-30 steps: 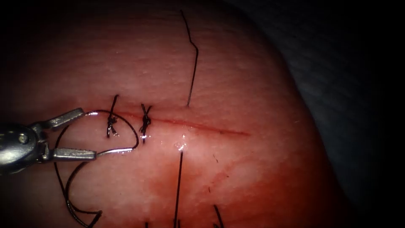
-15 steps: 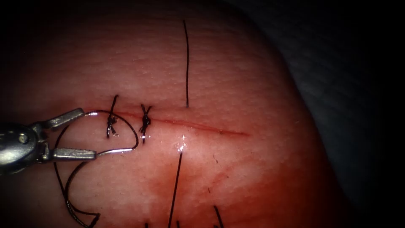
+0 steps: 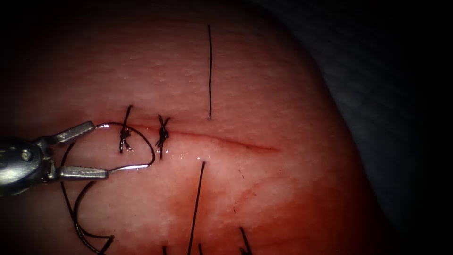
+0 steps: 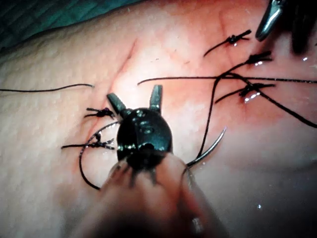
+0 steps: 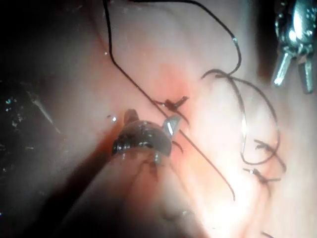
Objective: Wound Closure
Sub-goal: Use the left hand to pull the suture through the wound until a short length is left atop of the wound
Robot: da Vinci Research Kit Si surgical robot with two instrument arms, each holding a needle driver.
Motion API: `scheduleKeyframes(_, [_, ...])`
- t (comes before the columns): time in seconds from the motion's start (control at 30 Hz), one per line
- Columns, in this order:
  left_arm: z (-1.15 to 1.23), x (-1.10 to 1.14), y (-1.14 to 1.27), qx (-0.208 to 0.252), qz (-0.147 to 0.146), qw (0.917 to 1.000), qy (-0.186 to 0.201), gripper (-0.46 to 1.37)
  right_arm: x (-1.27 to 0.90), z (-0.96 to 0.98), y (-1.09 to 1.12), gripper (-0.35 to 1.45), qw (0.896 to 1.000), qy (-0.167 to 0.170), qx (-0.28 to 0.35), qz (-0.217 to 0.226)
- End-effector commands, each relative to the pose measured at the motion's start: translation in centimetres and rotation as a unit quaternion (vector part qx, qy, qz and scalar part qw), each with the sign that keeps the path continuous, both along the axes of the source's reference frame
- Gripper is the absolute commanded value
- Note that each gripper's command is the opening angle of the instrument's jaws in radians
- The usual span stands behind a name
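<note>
Two knotted stitches (image 3: 141,134), curved steel needle (image 3: 141,156) beside open left claw (image 3: 101,148)

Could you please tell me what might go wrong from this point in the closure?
1. The needle seems to lie loose on the tissue, not in it, between the left tool's open fingers, which hold nothing, over a knotted stitch; its tip could snag that knot.
2. The thread crosses the cut untied, so that stitch might slacken.
What the right tool holds I cannot tell.

A surgical training bench: sutured tissue (image 3: 264,85) lies under endoscope light.
</note>
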State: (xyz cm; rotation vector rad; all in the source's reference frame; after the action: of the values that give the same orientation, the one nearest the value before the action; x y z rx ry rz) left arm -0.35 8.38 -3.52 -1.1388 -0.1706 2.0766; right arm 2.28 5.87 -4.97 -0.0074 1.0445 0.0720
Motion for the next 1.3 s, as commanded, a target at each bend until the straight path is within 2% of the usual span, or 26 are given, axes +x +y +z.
scheduleKeyframes(0.03, [0.00, 0.00, 0.00, 0.000, 0.001, 1.0000, -0.001, 0.51, -0.03, 0.04, 0.05, 1.33, 1.000, 0.005, 0.000, 0.006])
scheduleKeyframes(0.1, [0.00, 0.00, 0.00, 0.000, 0.001, 1.0000, -0.001, 0.52, -0.11, 0.16, 0.19, 1.33, 1.000, 0.009, -0.004, 0.018])
scheduleKeyframes(0.17, [0.00, 0.00, 0.00, 0.000, 0.001, 1.0000, -0.001, 0.52, -0.20, 0.36, 0.38, 1.29, 0.999, 0.010, -0.009, 0.032])
scheduleKeyframes(0.27, [0.00, 0.00, 0.00, 0.000, 0.001, 1.0000, -0.001, 0.52, -0.24, 0.58, 0.56, 1.26, 0.999, 0.013, -0.012, 0.039])
scheduleKeyframes(0.43, [0.00, 0.01, 0.00, 0.000, 0.001, 1.0000, -0.001, 0.52, -0.23, 0.95, 0.83, 1.23, 0.998, 0.013, -0.020, 0.050])
scheduleKeyframes(0.6, [0.00, 0.01, 0.00, 0.000, 0.001, 1.0000, -0.001, 0.52, -0.15, 1.19, 1.03, 1.23, 0.998, 0.005, -0.022, 0.057])
scheduleKeyframes(0.77, [0.00, 0.01, 0.00, 0.000, 0.001, 1.0000, -0.001, 0.51, -0.03, 1.38, 1.13, 1.24, 0.998, 0.004, -0.024, 0.061])
scheduleKeyframes(1.03, [0.00, 0.01, 0.00, 0.000, 0.001, 1.0000, -0.001, 0.51, 0.22, 1.70, 1.14, 1.33, 0.997, 0.002, -0.036, 0.071])
scheduleKeyframes(1.3, [-0.01, 0.03, -0.01, 0.003, 0.000, 1.0000, -0.002, 0.52, 0.41, 1.86, 1.16, 1.34, 0.997, 0.005, -0.039, 0.073])
